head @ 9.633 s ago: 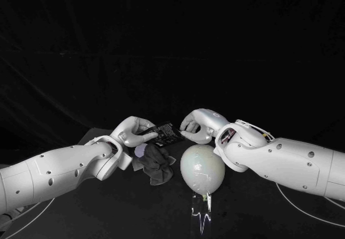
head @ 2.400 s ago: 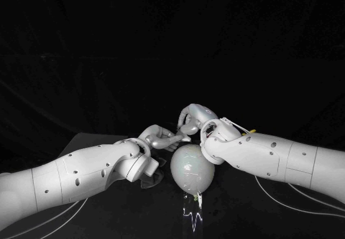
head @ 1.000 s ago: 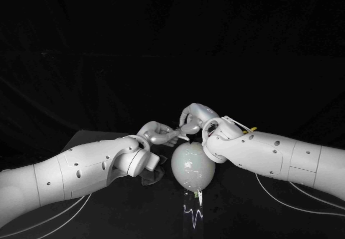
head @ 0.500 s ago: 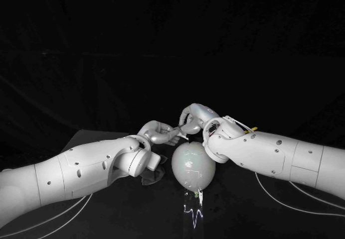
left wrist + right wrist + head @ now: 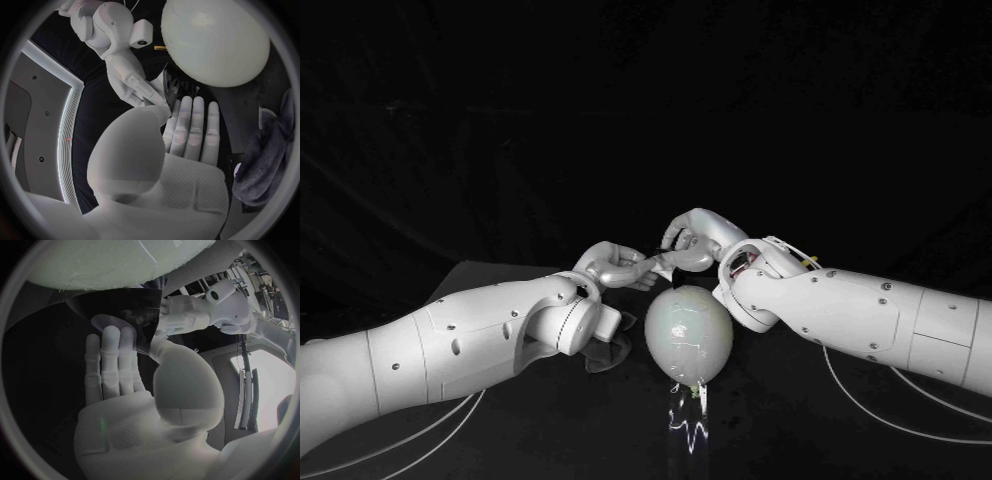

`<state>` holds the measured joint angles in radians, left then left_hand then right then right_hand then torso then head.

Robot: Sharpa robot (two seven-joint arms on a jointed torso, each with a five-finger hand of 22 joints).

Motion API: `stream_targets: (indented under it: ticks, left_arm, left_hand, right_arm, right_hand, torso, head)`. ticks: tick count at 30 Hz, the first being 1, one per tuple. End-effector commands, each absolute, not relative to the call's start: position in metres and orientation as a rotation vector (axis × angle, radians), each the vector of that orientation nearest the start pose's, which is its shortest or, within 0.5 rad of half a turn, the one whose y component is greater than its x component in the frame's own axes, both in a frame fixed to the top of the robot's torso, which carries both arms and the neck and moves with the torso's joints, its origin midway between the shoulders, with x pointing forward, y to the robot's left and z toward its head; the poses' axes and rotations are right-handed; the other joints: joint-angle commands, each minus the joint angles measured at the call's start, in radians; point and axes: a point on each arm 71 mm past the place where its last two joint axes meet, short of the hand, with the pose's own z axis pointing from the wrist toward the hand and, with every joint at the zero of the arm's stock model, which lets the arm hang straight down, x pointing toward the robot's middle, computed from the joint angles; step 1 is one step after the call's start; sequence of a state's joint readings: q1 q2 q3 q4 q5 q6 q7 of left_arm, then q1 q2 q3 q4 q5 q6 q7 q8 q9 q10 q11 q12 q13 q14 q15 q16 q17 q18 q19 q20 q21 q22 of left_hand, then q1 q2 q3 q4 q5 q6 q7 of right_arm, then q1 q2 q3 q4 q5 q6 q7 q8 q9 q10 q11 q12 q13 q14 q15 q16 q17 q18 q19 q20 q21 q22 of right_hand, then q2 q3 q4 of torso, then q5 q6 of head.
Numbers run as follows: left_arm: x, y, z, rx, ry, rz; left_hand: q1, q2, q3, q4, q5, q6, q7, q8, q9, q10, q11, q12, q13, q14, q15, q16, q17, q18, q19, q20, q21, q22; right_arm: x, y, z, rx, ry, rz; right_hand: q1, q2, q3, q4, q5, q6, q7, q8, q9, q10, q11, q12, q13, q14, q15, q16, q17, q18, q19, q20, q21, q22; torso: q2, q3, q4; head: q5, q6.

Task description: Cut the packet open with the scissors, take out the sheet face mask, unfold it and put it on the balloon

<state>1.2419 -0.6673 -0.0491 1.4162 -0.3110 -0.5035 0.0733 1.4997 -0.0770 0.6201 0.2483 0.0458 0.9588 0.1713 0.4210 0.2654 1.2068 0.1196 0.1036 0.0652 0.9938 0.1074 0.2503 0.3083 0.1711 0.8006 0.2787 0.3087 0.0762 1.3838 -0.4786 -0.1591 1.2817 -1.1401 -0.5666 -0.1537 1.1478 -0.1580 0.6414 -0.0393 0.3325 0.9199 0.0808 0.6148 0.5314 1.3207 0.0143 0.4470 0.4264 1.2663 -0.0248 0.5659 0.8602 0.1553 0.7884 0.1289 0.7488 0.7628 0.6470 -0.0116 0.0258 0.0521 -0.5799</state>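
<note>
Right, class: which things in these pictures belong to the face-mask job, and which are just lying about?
Part of the job:
- packet, held between the left hand and the right hand
- balloon, lying just below the hands

Just lying about:
- grey cloth, beside the balloon under the left arm
- white cables on the table

No legible text or labels.

left hand (image 5: 620,268), right hand (image 5: 692,241) meet over balloon (image 5: 687,335)
</note>
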Motion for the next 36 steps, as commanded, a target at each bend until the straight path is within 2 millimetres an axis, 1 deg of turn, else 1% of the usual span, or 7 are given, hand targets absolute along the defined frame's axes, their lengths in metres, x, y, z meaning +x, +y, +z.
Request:
stream_targets:
  ticks: [1,9,20,24,27,30,36]
  left_arm:
    - [0.516,0.159,-0.176,-0.966,1.573,-1.209]
    - [0.516,0.159,-0.176,-0.969,1.57,-1.208]
    - [0.515,0.158,-0.175,-0.953,1.567,-1.218]
    - [0.514,0.156,-0.174,-0.912,1.57,-1.231]
    - [0.513,0.154,-0.172,-0.861,1.57,-1.244]
    - [0.513,0.152,-0.17,-0.825,1.563,-1.251]
    - [0.512,0.153,-0.168,-0.788,1.537,-1.254]
  left_hand:
    - [-0.016,-0.001,0.009,0.0,0.003,0.001,-0.002,0.004,0.002,0.009,0.002,-0.005,0.0,0.006,-0.002,-0.007,0.001,0.011,0.008,-0.001,0.004,0.002]
    - [-0.021,-0.003,0.021,-0.008,0.003,0.0,-0.003,0.009,0.005,0.013,0.001,-0.008,0.0,0.007,-0.002,-0.008,0.002,0.011,0.008,-0.002,0.005,0.002]
    - [-0.03,-0.011,0.037,-0.02,0.003,-0.005,-0.001,0.013,0.009,0.014,0.002,-0.016,0.0,0.004,-0.001,-0.012,0.003,0.01,0.007,-0.002,0.007,0.003]
    - [-0.102,-0.133,-0.038,-0.016,0.002,-0.043,0.027,-0.001,0.005,-0.036,0.029,-0.041,-0.002,-0.016,0.016,-0.024,0.001,0.006,-0.01,0.005,-0.003,-0.002]
    - [-0.124,-0.194,-0.085,-0.022,0.001,-0.068,0.04,-0.017,-0.001,-0.06,0.039,-0.043,-0.002,-0.028,0.022,-0.03,0.001,0.004,-0.021,0.008,-0.011,-0.006]
    - [-0.121,-0.21,-0.125,-0.039,0.005,-0.091,0.051,-0.033,-0.009,-0.089,0.049,-0.04,-0.001,-0.044,0.031,-0.039,0.0,0.002,-0.033,0.009,-0.02,-0.008]
    - [-0.093,-0.196,-0.178,-0.064,0.003,-0.121,0.063,-0.053,-0.019,-0.137,0.062,-0.035,0.0,-0.061,0.041,-0.047,0.003,0.001,-0.04,0.01,-0.031,-0.008]
  right_arm:
    - [0.536,-0.092,-0.13,0.082,1.472,0.84]
    - [0.536,-0.097,-0.13,0.081,1.471,0.826]
    - [0.535,-0.097,-0.128,0.049,1.447,0.832]
    - [0.535,-0.095,-0.128,0.045,1.449,0.803]
    - [0.536,-0.093,-0.129,0.045,1.459,0.758]
    - [0.536,-0.092,-0.13,0.044,1.47,0.725]
    - [0.535,-0.088,-0.131,0.027,1.486,0.681]
  right_hand:
    - [0.001,-0.008,-0.015,0.015,0.004,0.018,-0.008,-0.007,0.008,0.017,-0.008,0.011,0.009,0.012,-0.005,0.022,0.006,0.022,0.013,0.001,-0.001,0.001]
    - [0.012,-0.009,-0.016,0.029,0.012,0.037,-0.019,-0.011,0.018,0.037,-0.018,0.026,0.018,0.023,-0.015,0.052,0.013,0.024,0.033,-0.001,-0.002,0.002]
    - [0.081,0.045,0.066,0.019,-0.152,0.074,-0.022,-0.025,0.043,0.082,-0.027,0.04,0.029,0.049,-0.032,0.102,0.009,0.023,0.062,-0.012,0.049,0.053]
    - [0.084,0.05,0.08,0.012,-0.181,0.082,-0.024,-0.033,0.041,0.09,-0.029,0.042,0.032,0.054,-0.035,0.111,0.006,0.023,0.059,-0.013,0.064,0.07]
    - [0.084,0.049,0.089,0.005,-0.177,0.09,-0.024,-0.035,0.038,0.095,-0.031,0.044,0.034,0.059,-0.036,0.117,0.004,0.023,0.059,-0.014,0.076,0.082]
    - [0.082,0.044,0.096,-0.002,-0.161,0.097,-0.026,-0.036,0.036,0.1,-0.033,0.045,0.035,0.063,-0.038,0.122,0.002,0.023,0.058,-0.015,0.087,0.093]
    - [0.073,0.034,0.105,-0.015,-0.113,0.109,-0.029,-0.039,0.032,0.108,-0.035,0.047,0.039,0.067,-0.041,0.132,-0.004,0.024,0.051,-0.018,0.111,0.12]
  torso:
    - [0.0,-0.0002,-0.0003]
    - [0.0,-0.0002,0.0009]
    - [0.001,-0.0002,0.0005]
    - [0.001,-0.0003,0.001]
    - [0.001,-0.0005,0.0015]
    - [0.001,-0.0012,0.0017]
    - [0.001,-0.0007,0.0014]
  head:
    - [0.001,0.0]
    - [0.0,0.001]
    - [0.0,-0.001]
    - [-0.003,0.0]
    - [-0.005,-0.001]
    - [-0.008,-0.001]
    - [-0.009,-0.001]
